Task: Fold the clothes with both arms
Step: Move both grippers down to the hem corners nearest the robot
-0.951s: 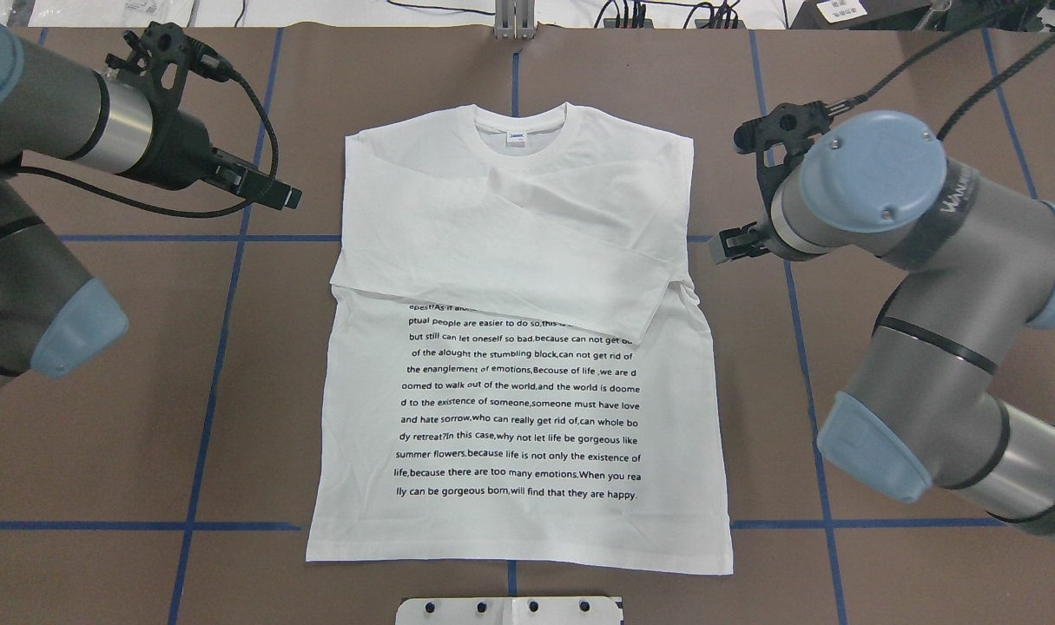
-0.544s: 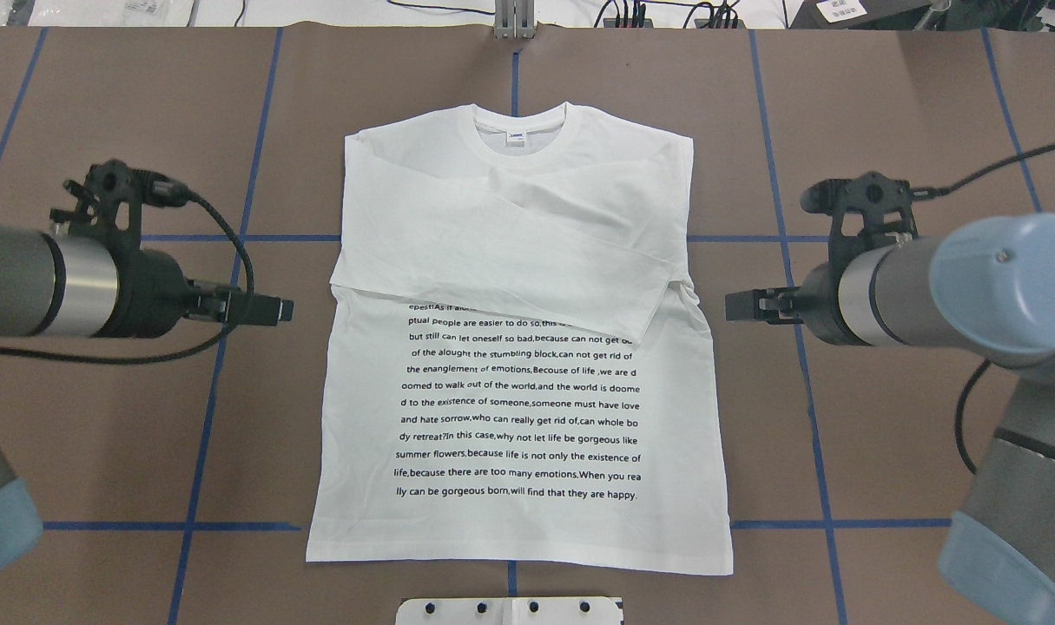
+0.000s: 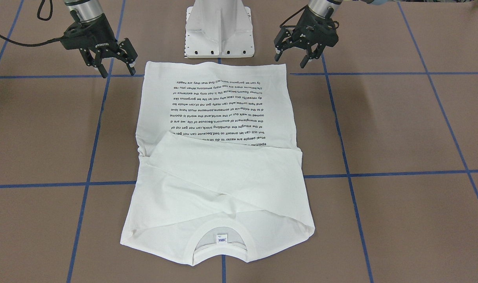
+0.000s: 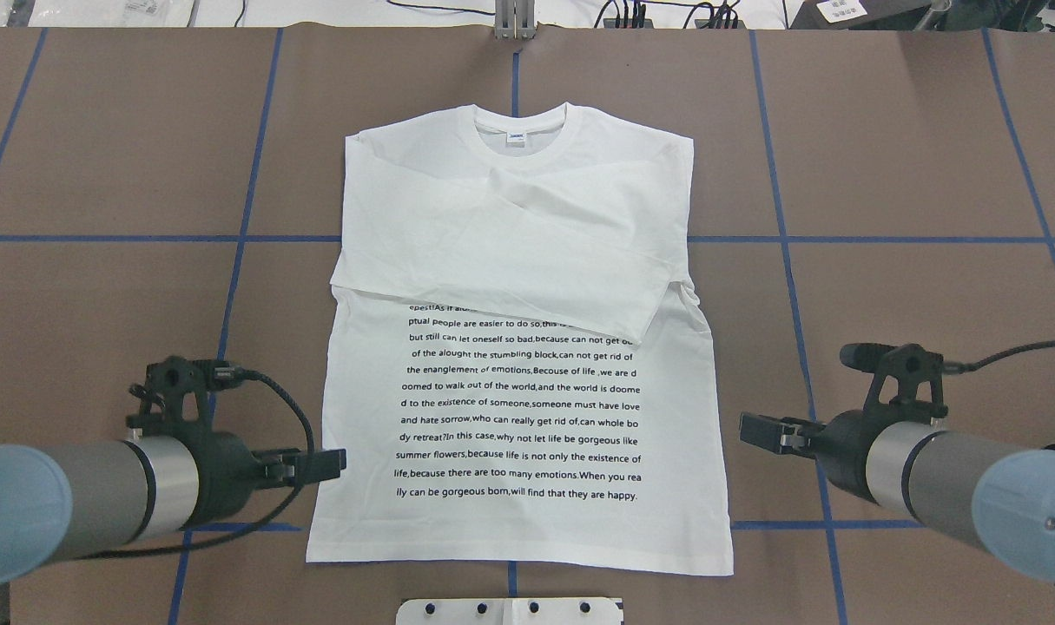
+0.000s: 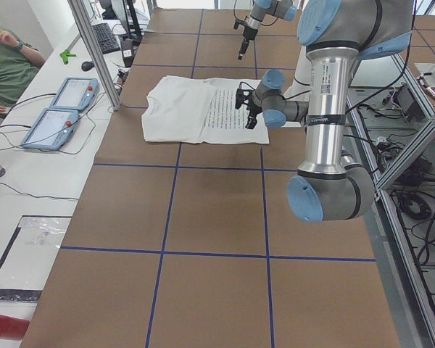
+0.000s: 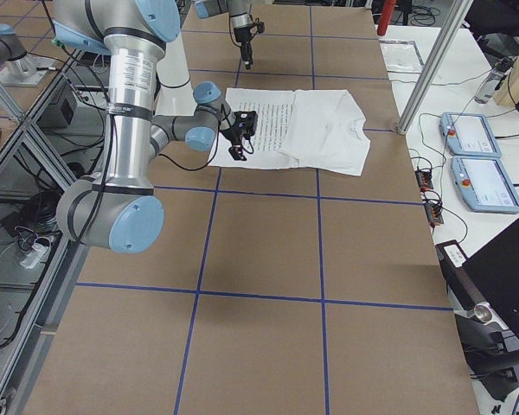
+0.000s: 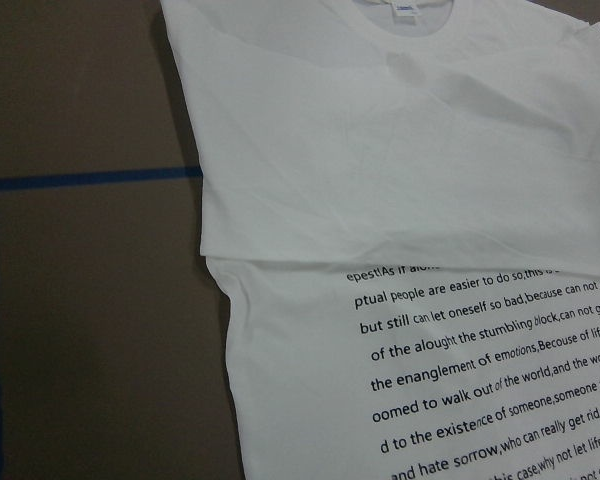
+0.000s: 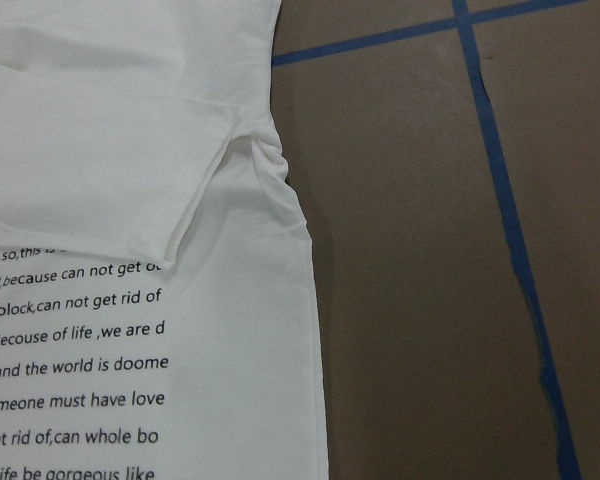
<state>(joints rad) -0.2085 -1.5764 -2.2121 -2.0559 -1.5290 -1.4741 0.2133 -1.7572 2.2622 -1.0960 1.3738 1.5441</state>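
Jaws on both arms are spread apart and empty. The left arm [image 4: 84, 499] holds its jaws just beside one side edge of the shirt [image 4: 510, 217], near the hem [image 4: 518, 560]. The right arm [image 4: 926, 473] holds its jaws just beside the opposite edge, also near the hem. Neither touches the cloth.

The shirt lies flat in the middle of the brown counter [image 4: 926, 156], printed side up, with the collar away from the robot and the hem toward it. Its sleeves [image 4: 536, 260] are folded across the chest and cover the top of the text.

The cloth looks thin, light and limp. It would likely sag and slide if held at only one point. The two hem corners look like the best places to pinch, one for each arm.

Counted: one shirt, two arms, two sets of jaws, one neck label [image 4: 516, 138], and twelve lines of black text, the top one half hidden.
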